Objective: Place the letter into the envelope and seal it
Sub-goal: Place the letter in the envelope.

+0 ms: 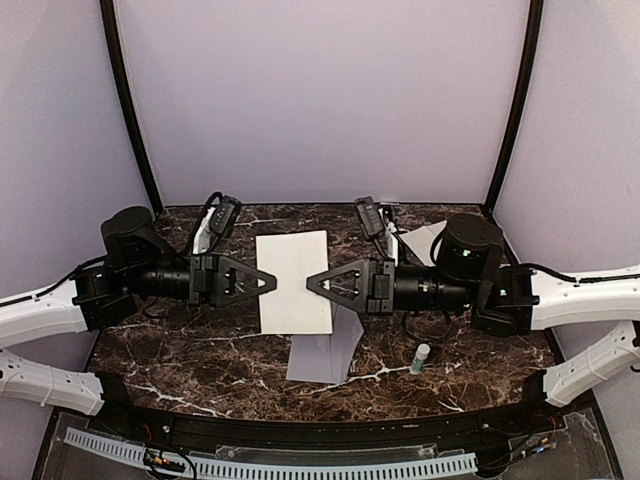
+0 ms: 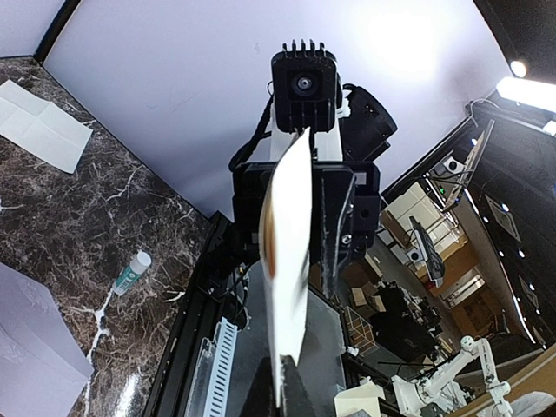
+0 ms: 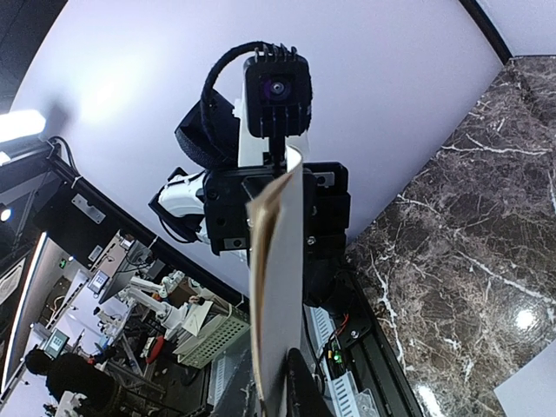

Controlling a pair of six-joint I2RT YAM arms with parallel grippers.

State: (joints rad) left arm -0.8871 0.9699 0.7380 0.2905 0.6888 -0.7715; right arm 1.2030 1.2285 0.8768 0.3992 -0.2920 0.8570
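The letter (image 1: 293, 290) is held tilted above the table (image 1: 200, 350) (dark marble), between the arms. The left gripper (image 1: 275, 281) pinches its left edge. The right gripper (image 1: 309, 282) stands narrow at the right edge; whether it is clamped I cannot tell. The grey envelope (image 1: 322, 360) lies beneath.

Top view looks down; wrist views face each other (letter (image 1: 293, 280) shared).
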